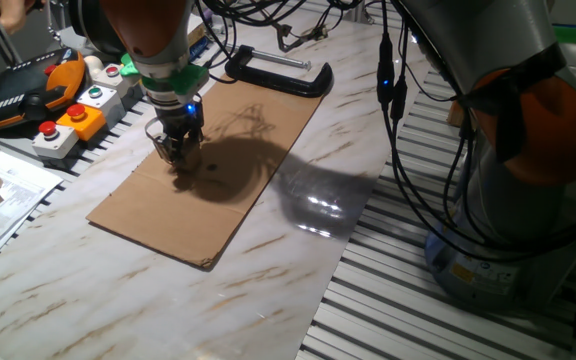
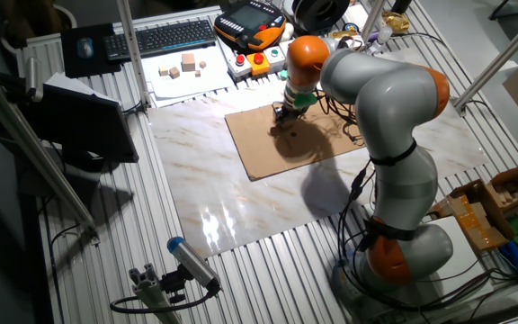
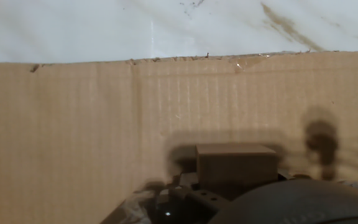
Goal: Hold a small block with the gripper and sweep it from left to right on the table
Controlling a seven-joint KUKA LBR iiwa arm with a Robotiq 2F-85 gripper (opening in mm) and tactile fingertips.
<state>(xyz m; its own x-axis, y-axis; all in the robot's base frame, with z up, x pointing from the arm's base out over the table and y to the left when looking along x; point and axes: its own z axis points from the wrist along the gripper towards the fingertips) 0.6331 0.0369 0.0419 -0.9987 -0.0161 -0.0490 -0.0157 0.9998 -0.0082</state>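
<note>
The gripper [image 1: 176, 150] is seen lowered onto the cardboard sheet [image 1: 238, 170] in the upper left of one fixed view, closed around the small block [image 3: 236, 167], which is shown low and centre in the hand view. The sheet is laid on the table [image 1: 168, 310]. 1 black C-clamp [image 1: 278, 72] is pictured beyond it.

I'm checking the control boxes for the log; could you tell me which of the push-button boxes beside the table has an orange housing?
The orange button box with one red button, lying between two other button boxes; the neighbouring boxes are grey or white.
</note>
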